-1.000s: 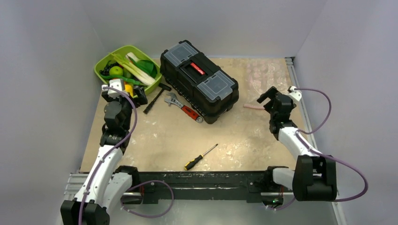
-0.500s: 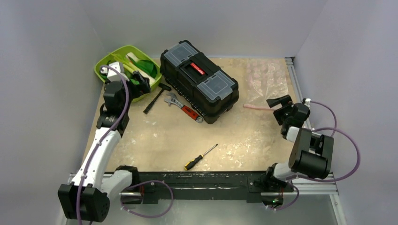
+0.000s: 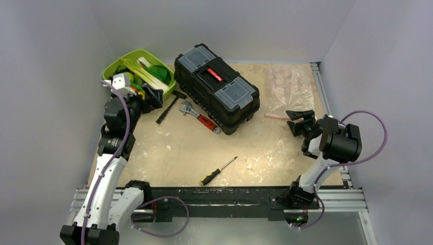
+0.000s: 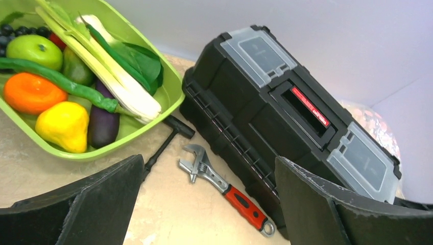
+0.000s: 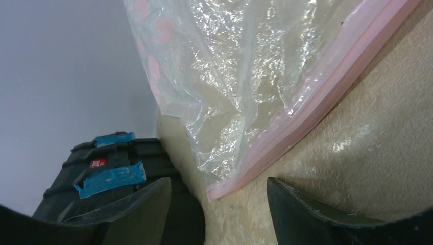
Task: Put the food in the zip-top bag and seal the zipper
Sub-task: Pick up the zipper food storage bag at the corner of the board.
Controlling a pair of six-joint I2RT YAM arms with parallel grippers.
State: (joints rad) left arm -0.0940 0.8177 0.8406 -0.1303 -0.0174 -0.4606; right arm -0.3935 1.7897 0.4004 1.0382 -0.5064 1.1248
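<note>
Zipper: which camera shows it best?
The right wrist view: the pink zipper runs close-up across the picture, with most of its length in sight. The top view shows only a short pink end right of the toolbox. The left wrist view shows none of it.

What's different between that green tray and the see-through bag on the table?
The green tray is opaque and heaped with toy food; the bag is clear, crinkled, flat, no food showing inside. The tray sits left of the toolbox, the bag right. Both rest on the table.
</note>
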